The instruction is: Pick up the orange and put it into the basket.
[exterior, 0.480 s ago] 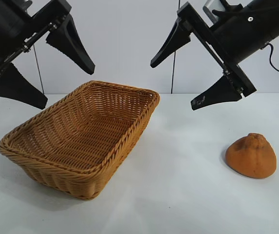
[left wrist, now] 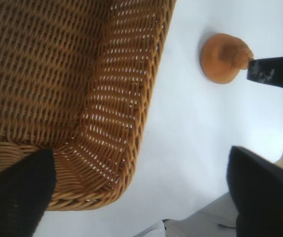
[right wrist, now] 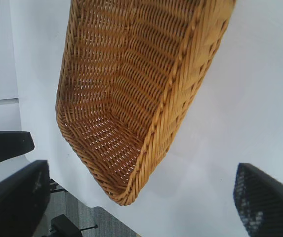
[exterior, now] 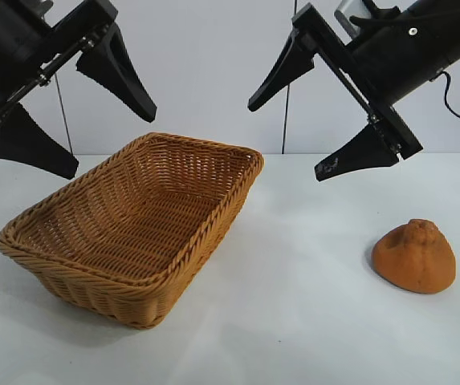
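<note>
The orange (exterior: 415, 256), dull orange with a knobbly top, lies on the white table at the right. It also shows in the left wrist view (left wrist: 223, 57). The tan wicker basket (exterior: 77, 281) stands empty at the left-centre; its braided rim shows in the left wrist view (left wrist: 151, 89) and the right wrist view (right wrist: 178, 94). My right gripper (exterior: 294, 134) hangs open and empty high above the table, up and to the left of the orange. My left gripper (exterior: 93, 124) hangs open and empty above the basket's far left side.
The white table (exterior: 294, 321) spreads around the basket and the orange. A pale wall with a dark vertical seam (exterior: 287, 120) stands behind. The table's edge and floor show in the right wrist view (right wrist: 82, 217).
</note>
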{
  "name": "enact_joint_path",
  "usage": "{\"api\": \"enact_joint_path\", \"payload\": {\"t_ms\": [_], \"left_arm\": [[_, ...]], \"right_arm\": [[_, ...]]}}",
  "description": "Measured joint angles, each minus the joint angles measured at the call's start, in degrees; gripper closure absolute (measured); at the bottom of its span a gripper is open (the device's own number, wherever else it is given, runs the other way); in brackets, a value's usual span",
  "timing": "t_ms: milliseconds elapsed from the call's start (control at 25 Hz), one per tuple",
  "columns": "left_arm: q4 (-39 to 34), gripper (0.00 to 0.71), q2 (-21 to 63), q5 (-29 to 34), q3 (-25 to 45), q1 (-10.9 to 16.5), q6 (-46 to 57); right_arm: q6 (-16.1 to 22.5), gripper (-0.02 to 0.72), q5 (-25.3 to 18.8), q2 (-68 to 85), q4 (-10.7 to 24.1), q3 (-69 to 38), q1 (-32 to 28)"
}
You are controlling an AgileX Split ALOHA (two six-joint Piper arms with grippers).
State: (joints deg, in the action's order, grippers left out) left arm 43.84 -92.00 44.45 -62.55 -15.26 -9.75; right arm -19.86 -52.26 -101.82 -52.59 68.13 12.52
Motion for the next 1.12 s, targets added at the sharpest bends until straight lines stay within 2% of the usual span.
{"api": "enact_joint_path", "payload": {"t_ms": [880, 1120], "left_arm": [[0.18, 0.043, 0.00, -0.17, 0.00, 0.00, 0.00], [-1.73, 0.043, 2.50, 5.63, 0.09, -0.11, 3.69]], "right_arm": [[0.00, 0.010, 0.00, 0.00, 0.00, 0.00, 0.00], [0.00, 0.010, -0.06, 0.00, 0.00, 0.00, 0.00]]}}
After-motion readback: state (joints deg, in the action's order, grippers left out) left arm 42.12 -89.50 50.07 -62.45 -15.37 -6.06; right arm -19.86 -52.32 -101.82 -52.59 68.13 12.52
